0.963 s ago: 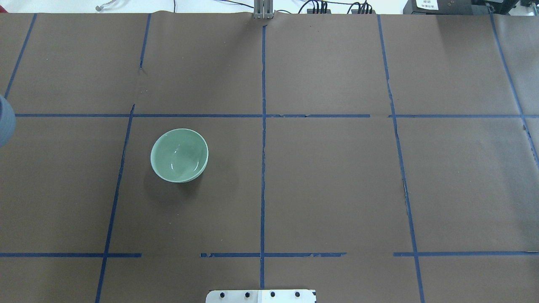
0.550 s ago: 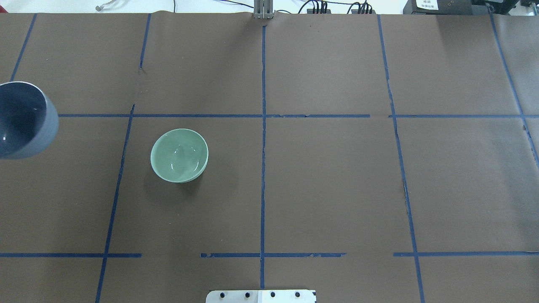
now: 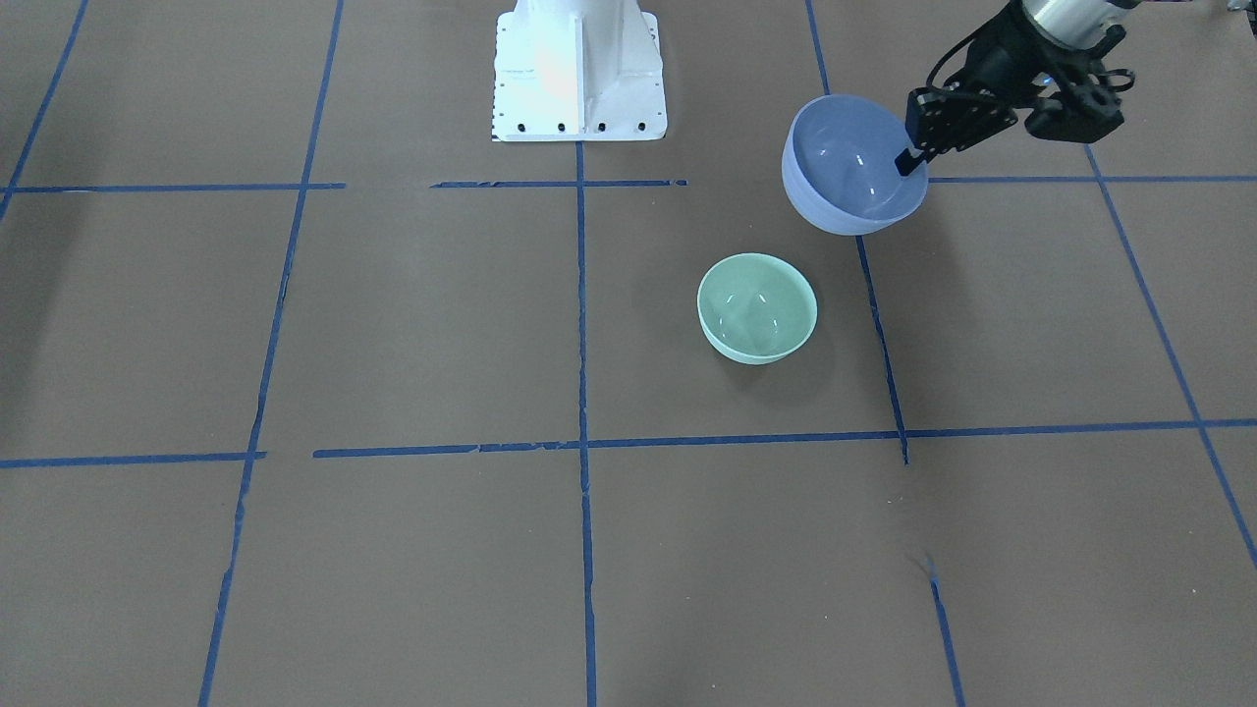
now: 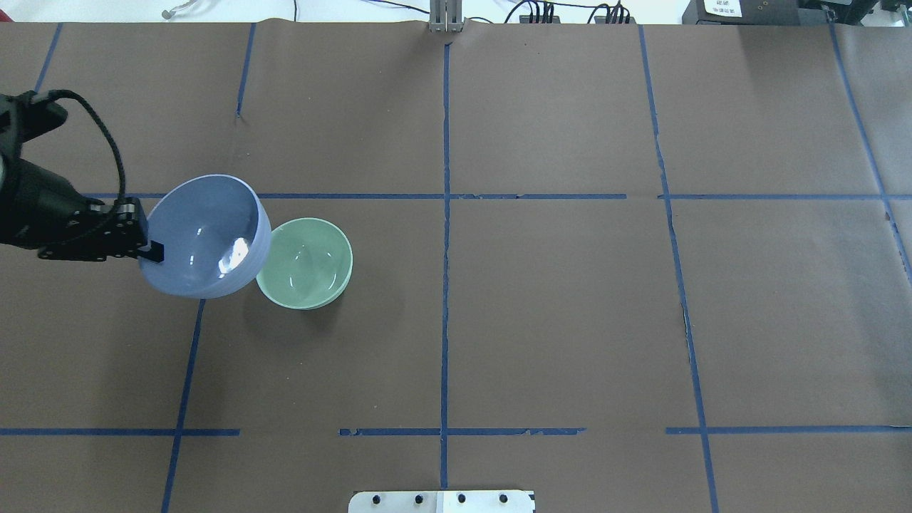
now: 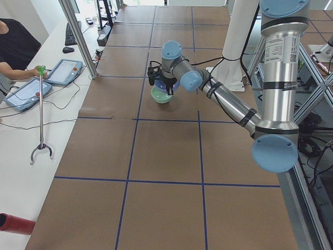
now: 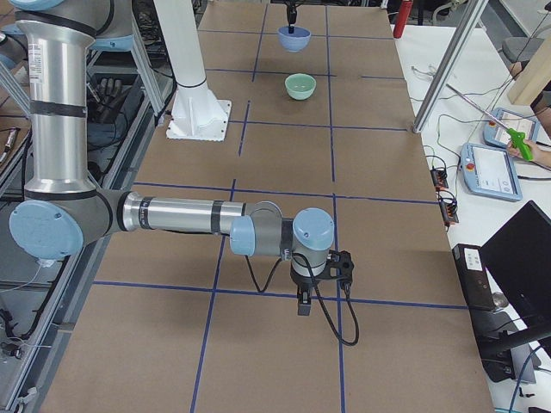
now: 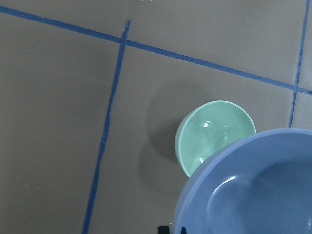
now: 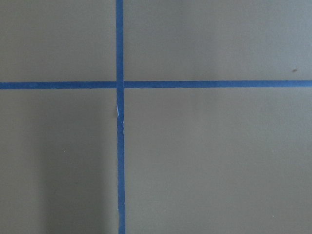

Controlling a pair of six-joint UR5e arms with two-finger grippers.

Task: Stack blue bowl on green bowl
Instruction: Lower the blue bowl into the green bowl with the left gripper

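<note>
I have the left tool [image 4: 152, 251] clenched on the blue bowl [image 4: 206, 235], pinching its rim at about the bowl's 9 o'clock in the overhead view, with one finger [image 3: 911, 162] inside the rim. The bowl hangs off the tabletop [image 4: 570, 320], open side up and tipped a little.

From overhead, the blue bowl sits at the green bowl's [image 4: 306, 263] 9 to 10 o'clock, and its edge covers a sliver of the green rim. The front-facing camera shows a clear gap between the two, so they are not touching. In my left wrist view the blue bowl fills the 5 o'clock corner and hides part of the green one.

The green bowl stands upright on the tabletop, alone in its square of blue tape lines [image 4: 445, 285].

The right tool [image 6: 303, 303] shows only in the side camera, pointing down above a crossing of tape lines, well apart from both bowls. I cannot tell whether it is clenched or released.
</note>
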